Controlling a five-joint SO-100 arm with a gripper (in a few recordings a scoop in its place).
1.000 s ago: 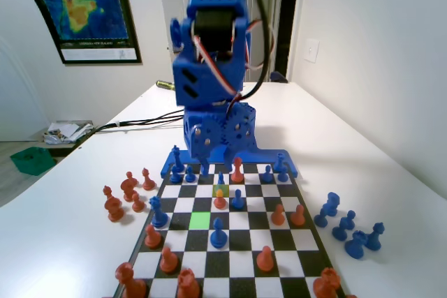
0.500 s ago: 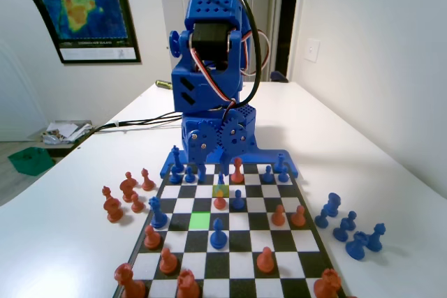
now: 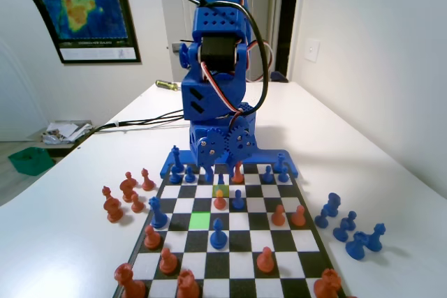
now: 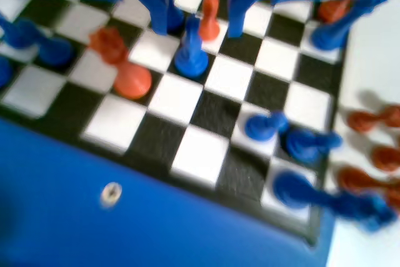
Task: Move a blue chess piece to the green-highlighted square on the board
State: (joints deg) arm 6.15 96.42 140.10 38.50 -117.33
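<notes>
The gripper (image 4: pixel 199 20) hangs low over the far rows of the board (image 3: pixel 293 250), its jaws spread apart with nothing between them touching either one. In the wrist view a blue pawn (image 4: pixel 190 51) stands upright on the board, below and between the two jaws, nearer the left one; its head rises toward the gap but whether it reaches between the tips is blurred. Just beyond it, also in the gap, stands an orange pawn (image 4: pixel 209 17).

In the fixed view the gripper (image 3: pixel 222 171) sits under the arm's geared base at the far edge, above the pawn (image 3: pixel 221 179), which stands at the olive square (image 3: pixel 221 190). An orange pawn (image 3: pixel 220 201) stands one square nearer the camera. The green square (image 3: pixel 200 220) lies further toward the camera and one file left, bare, well apart from the jaws. Another blue pawn (image 3: pixel 218 234) stands just right of it, a row nearer.

Off the board, orange pieces (image 3: pixel 122 197) cluster on the left and blue pieces (image 3: pixel 349 232) on the right.
</notes>
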